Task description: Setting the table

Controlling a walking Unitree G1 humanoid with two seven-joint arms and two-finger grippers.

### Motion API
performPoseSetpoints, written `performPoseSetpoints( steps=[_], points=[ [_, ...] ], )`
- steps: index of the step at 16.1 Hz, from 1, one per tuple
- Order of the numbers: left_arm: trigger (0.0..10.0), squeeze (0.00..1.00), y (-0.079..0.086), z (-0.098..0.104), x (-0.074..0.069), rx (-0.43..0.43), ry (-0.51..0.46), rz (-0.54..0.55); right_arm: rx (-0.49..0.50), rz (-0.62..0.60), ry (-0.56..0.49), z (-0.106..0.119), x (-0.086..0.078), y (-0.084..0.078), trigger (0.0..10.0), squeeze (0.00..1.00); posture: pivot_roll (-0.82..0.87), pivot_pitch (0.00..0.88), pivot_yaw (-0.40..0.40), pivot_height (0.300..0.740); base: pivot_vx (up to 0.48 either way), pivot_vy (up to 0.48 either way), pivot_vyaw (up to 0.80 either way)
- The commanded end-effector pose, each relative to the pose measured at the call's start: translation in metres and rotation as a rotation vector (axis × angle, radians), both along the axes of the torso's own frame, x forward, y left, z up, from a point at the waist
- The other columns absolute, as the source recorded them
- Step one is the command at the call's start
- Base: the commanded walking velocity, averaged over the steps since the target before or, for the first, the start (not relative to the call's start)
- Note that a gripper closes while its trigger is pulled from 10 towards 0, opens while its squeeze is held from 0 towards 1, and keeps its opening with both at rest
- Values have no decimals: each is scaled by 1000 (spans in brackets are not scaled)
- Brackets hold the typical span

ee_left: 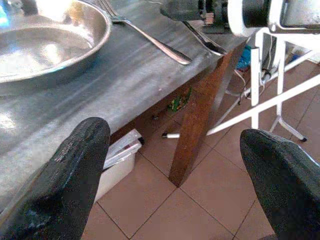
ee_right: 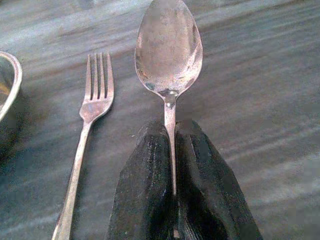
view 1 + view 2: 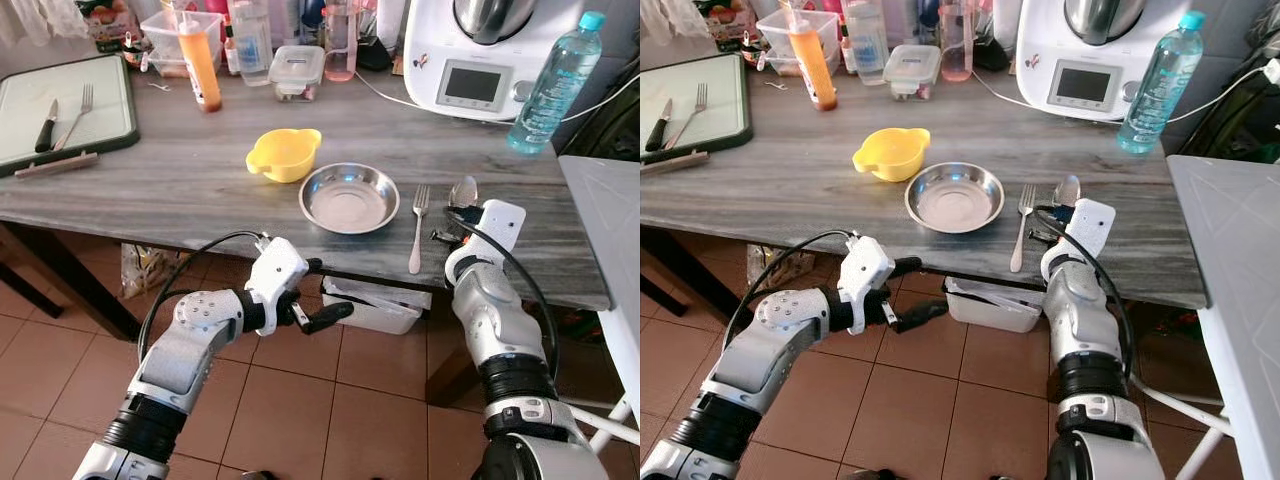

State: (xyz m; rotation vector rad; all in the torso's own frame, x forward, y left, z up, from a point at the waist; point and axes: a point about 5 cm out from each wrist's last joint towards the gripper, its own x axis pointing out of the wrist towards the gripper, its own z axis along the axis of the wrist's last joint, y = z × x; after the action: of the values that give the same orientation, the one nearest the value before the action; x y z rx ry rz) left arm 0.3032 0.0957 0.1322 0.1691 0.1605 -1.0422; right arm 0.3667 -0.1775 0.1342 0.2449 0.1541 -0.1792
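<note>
A steel plate (image 3: 349, 197) lies near the front edge of the grey wooden table (image 3: 180, 180), with a yellow bowl (image 3: 285, 154) just behind it to the left. A fork (image 3: 418, 226) lies right of the plate. My right gripper (image 2: 170, 150) is shut on the handle of a spoon (image 2: 169, 47), whose bowl (image 3: 463, 190) rests on the table just right of the fork. My left gripper (image 3: 318, 292) hangs open just in front of the table's front edge, its fingers (image 1: 70, 185) spread wide with nothing between them.
A green tray (image 3: 60, 105) with a knife and a second fork sits at the back left. Bottles, containers, a white kitchen machine (image 3: 480, 55) and a water bottle (image 3: 552, 85) line the back. A white folding table (image 3: 610, 230) stands at the right. A plastic bin (image 3: 375, 305) sits under the table.
</note>
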Motion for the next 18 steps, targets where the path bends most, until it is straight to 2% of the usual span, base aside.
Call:
performPoseSetpoints(
  steps=[1,11,12,14,17,18],
  points=[
    [10000,0,-1,1,-3,14,-3,-15,28,-1,9,0,3,0,10000,0,159,148,27,740,0,0,0],
    [10000,0,-4,2,-8,10,13,-54,59,14,33,2,13,-9,10000,0,161,159,26,740,0,0,0],
    [10000,0,-5,4,-7,-3,13,-52,59,15,36,2,14,-9,10000,0,161,159,26,740,0,0,0],
    [10000,0,-8,18,-1,-97,38,-18,55,19,47,-3,13,-11,10000,0,160,157,24,740,0,0,0],
    [10000,0,-12,24,0,-111,29,-29,50,16,62,-7,11,-13,10000,0,157,154,24,740,0,0,0],
    [10000,0,-14,26,-1,-141,43,-26,49,9,64,-8,11,-16,10000,0,155,154,24,740,0,0,0]
  ],
)
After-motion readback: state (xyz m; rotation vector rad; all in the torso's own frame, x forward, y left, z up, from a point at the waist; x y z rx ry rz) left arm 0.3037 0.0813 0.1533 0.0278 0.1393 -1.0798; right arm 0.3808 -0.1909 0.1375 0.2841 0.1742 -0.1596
